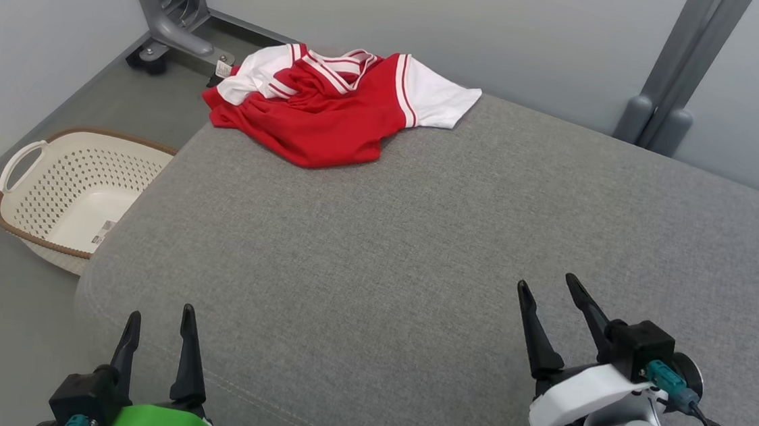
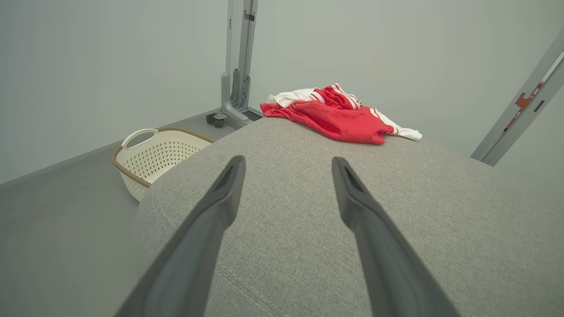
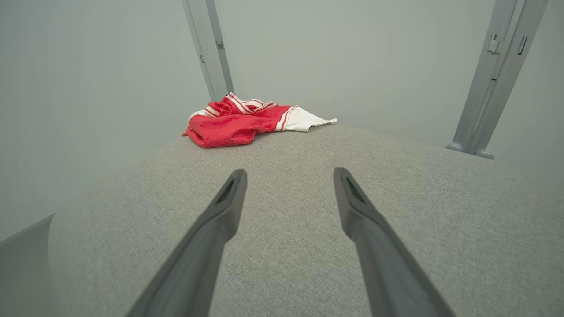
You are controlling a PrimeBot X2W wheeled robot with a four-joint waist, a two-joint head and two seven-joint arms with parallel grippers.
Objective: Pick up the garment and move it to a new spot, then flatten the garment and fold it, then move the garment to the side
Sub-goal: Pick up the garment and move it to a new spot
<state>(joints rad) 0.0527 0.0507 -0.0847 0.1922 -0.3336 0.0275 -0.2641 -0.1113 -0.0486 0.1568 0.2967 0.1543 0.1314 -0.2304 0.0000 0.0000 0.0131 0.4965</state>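
The red-and-white garment [image 1: 333, 111] lies crumpled at the far left corner of the grey upholstered surface [image 1: 417, 256], one white sleeve spread flat. The left end effector [image 1: 161, 309] and right end effector [image 1: 546, 279] hover near its front edge, both wide open and empty, well apart from the garment. A cream basket [image 1: 51, 173] stands on the floor just left of the surface.

A broad grey woven-fabric padded surface [image 1: 417, 256] with a rounded, stitched near edge spans the frame from lower left to right. On it, at upper centre by its far corner, lies a crumpled red jersey with white sleeves and striped trim [image 1: 332, 121].
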